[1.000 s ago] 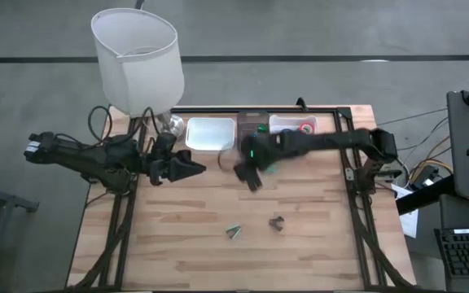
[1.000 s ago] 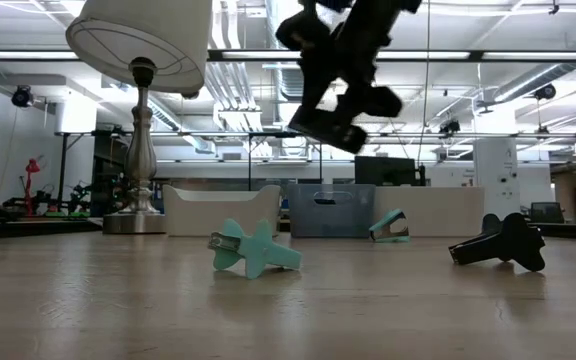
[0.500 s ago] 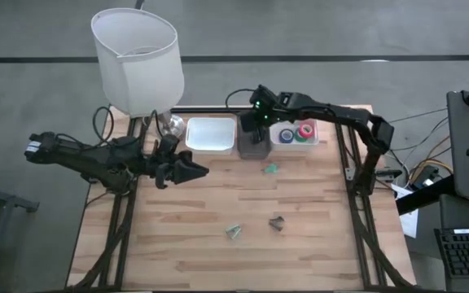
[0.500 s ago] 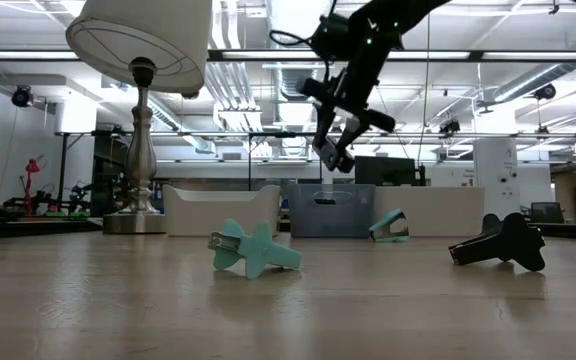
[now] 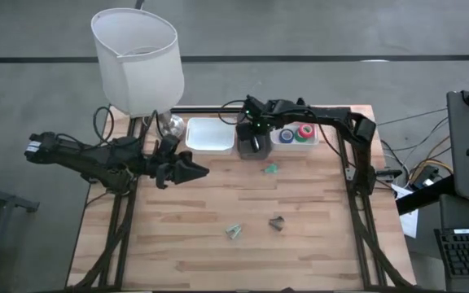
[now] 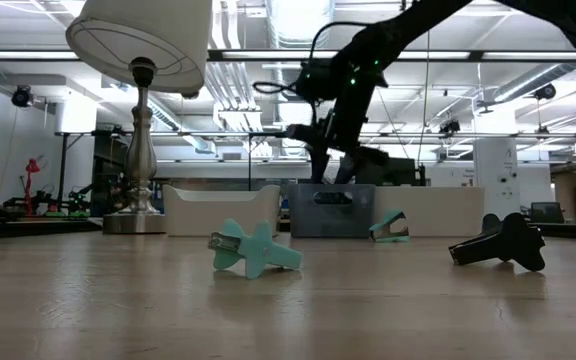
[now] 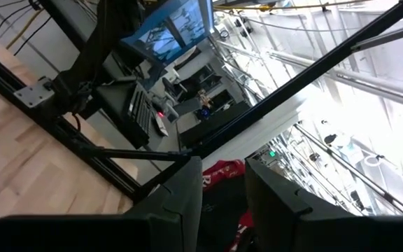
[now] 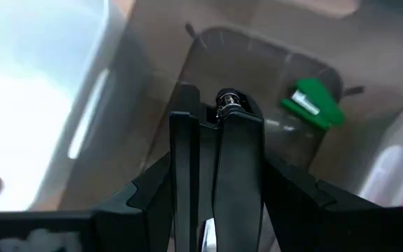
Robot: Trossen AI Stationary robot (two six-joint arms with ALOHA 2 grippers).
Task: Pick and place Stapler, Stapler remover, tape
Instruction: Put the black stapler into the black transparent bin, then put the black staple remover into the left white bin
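My right gripper [image 5: 255, 137] is shut on the black stapler [image 8: 219, 161] above the grey bin [image 5: 254, 146] at the table's far edge. In the low view the stapler [image 6: 340, 165] points down toward that bin [image 6: 331, 210]. A green piece [image 8: 312, 103] lies inside the bin. Blue, green and red tape rolls [image 5: 295, 133] sit in the white bin to the right of it. A teal staple remover [image 5: 270, 168], another [image 5: 233, 233] and a black one [image 5: 277, 222] lie on the wood. My left gripper [image 5: 195, 169] hovers part open over the table's left part. My right gripper pinches the stapler's long sides [image 8: 187, 175] between its two fingers [image 8: 152, 196]. It comes from above and slants down toward the far edge, with the stapler lying along the fingers. The stapler is clear of the table, its free end [image 8: 229, 101] over the grey bin's opening.
A white bin [image 5: 211, 134] stands left of the grey one, and a lamp [image 5: 137, 61] with a wide white shade rises at the far left corner. The removers show in the low view as teal [image 6: 255, 250], green [image 6: 390, 227] and black [image 6: 498, 243].
My right gripper has carried the stapler from above the table's middle toward the far edge. It has tipped to point downward and come down over the grey bin, staying shut on the stapler throughout.
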